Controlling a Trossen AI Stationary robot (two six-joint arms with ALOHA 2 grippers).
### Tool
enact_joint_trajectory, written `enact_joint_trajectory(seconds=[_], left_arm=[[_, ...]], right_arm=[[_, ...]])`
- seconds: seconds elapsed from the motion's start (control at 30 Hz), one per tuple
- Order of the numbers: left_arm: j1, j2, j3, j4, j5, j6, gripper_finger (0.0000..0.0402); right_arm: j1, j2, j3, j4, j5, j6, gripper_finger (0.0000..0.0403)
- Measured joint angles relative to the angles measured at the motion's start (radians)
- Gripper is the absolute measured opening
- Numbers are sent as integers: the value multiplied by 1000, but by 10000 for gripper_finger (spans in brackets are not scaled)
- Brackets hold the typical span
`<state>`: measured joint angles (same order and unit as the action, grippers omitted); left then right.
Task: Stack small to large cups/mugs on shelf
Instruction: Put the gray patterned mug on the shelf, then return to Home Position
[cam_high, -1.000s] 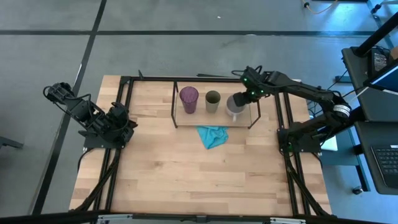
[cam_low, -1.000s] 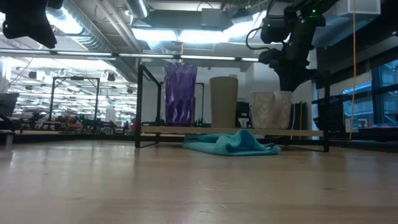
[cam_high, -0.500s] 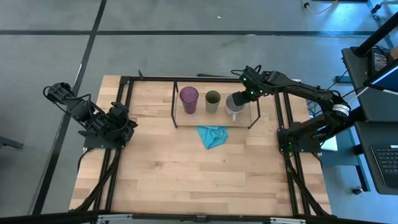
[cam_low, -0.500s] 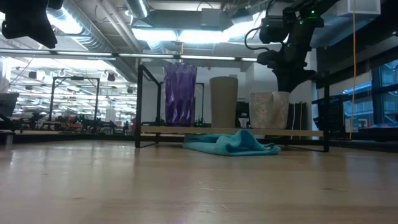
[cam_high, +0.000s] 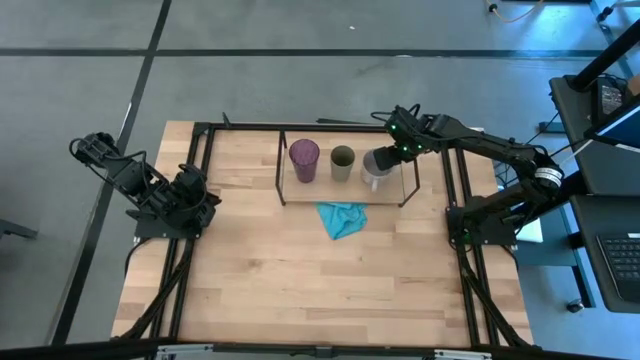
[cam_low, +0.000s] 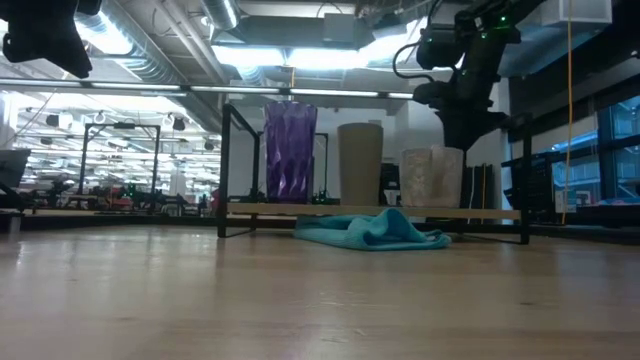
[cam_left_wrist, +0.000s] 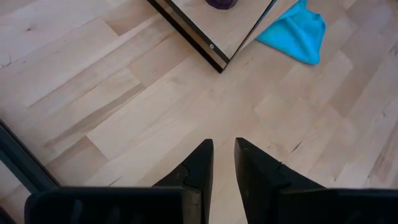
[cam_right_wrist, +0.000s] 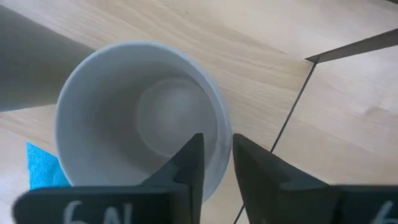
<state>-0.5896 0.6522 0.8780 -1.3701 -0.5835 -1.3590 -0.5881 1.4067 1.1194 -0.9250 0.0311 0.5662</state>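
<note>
Right end effector (cam_right_wrist: 216, 158) opening at grey mug (cam_right_wrist: 140, 118) rim, mug on shelf (cam_high: 345, 190) beside olive cup (cam_high: 343, 160). Best set flat, then released straight upward.

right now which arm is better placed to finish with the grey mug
Right: the right gripper is opening at the grey mug rim at the shelf. The left gripper waits far off near the table's left edge.

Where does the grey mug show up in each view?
High view: grey mug at the shelf's right end, under the right claw.
Low view: rightmost of three cups.
Left wrist view: not in it.
Right wrist view: large, left of centre, seen from above.
Shared landmark: teal cloth.
</note>
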Motion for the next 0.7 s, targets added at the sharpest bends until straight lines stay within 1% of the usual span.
enact_joint_trajectory(seconds=[0.13, 0.3, 0.5, 0.6, 0.7], left_arm=[[0, 0, 0, 0, 0, 0, 60], [0, 0, 0, 0, 0, 0, 60], [0, 0, 0, 0, -2, 0, 60], [0, 0, 0, 0, -10, 0, 60], [0, 0, 0, -2, -26, 0, 60]], right_arm=[[0, 0, 4, 2, 16, -3, 105], [1, 0, 64, -5, 159, -38, 112], [27, 0, 198, 38, 309, -162, 112], [57, 0, 271, 98, 321, -226, 112], [101, 0, 350, 165, 321, -240, 112]])
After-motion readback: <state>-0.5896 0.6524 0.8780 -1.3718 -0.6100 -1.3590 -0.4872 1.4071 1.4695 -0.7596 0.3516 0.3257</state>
